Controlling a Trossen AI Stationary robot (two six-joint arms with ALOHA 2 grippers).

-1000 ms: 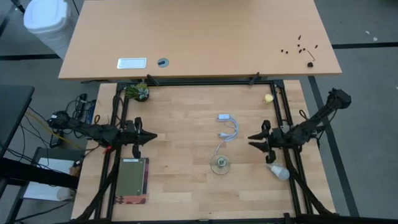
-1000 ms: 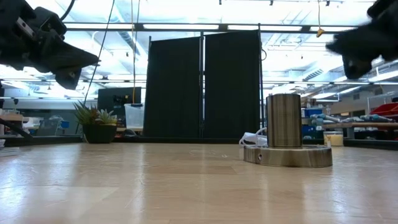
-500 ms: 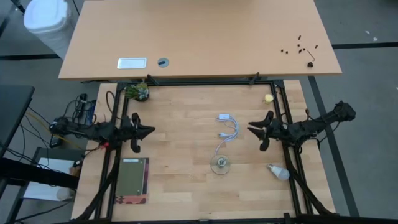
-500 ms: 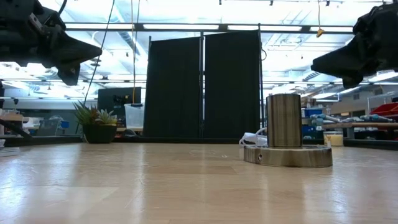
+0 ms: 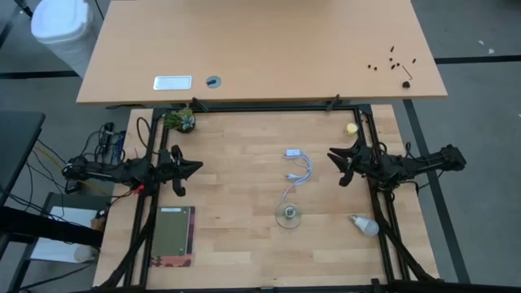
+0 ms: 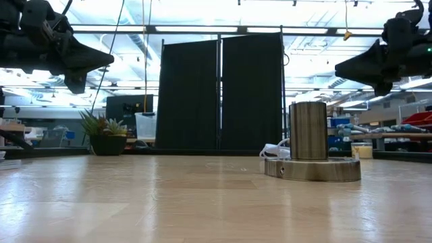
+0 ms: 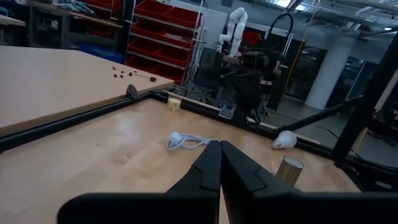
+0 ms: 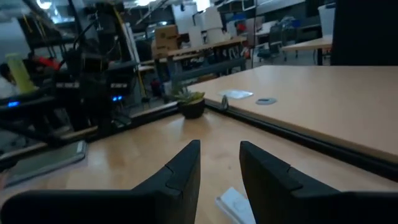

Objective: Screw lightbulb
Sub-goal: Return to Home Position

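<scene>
The white frosted lightbulb (image 5: 365, 225) lies on its side on the wooden table by the right rail; it also shows in the left wrist view (image 7: 284, 140). The metal socket base (image 5: 288, 215) stands on the table, its white cord (image 5: 298, 175) running toward the far edge. My right gripper (image 5: 334, 163) hangs open and empty above the table, on the far side of the bulb and apart from it. My left gripper (image 5: 198, 166) hangs shut and empty above the table's left side. In the low view the socket (image 6: 309, 145) stands upright between both grippers.
A small potted plant (image 5: 181, 120) stands at the far left corner, and a small yellowish tub stands at the far right. A flat grey book (image 5: 172, 236) lies at the near left. Black frame rails (image 5: 374, 203) border the table.
My right gripper has gone from just beside the bulb toward the table's far edge, and its arm has swung out to the right. The bulb has stayed lying where it was. My left gripper has drifted slightly toward the far edge.
</scene>
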